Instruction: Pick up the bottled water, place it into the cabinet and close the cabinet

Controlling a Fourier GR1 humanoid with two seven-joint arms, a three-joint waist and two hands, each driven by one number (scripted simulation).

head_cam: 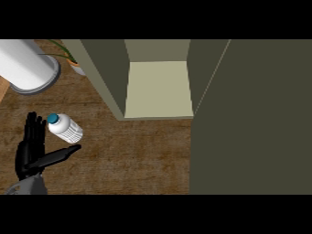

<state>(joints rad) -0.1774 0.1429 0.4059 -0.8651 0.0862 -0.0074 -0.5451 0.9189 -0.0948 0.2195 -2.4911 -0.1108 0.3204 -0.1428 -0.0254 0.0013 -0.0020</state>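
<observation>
The bottle (65, 128) is found on the counter (131, 151), left of the open cabinet (159, 89). The left hand (33, 153) is held just beside it, fingers straight and released, thumb extended below the bottle. Nothing is grasped.

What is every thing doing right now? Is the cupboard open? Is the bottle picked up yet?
cabinet: open, its pale shelf bare
cabinet door: swung open, at the view's right
bottled water: on the counter, blue cap on, not picked up yet
left hand: open, fingers straight, thumb spread, right beside the bottle
right hand: not in view
paper towel roll: on its grey base, at upper left
plant: right of the roll, partly hidden by the cabinet
</observation>
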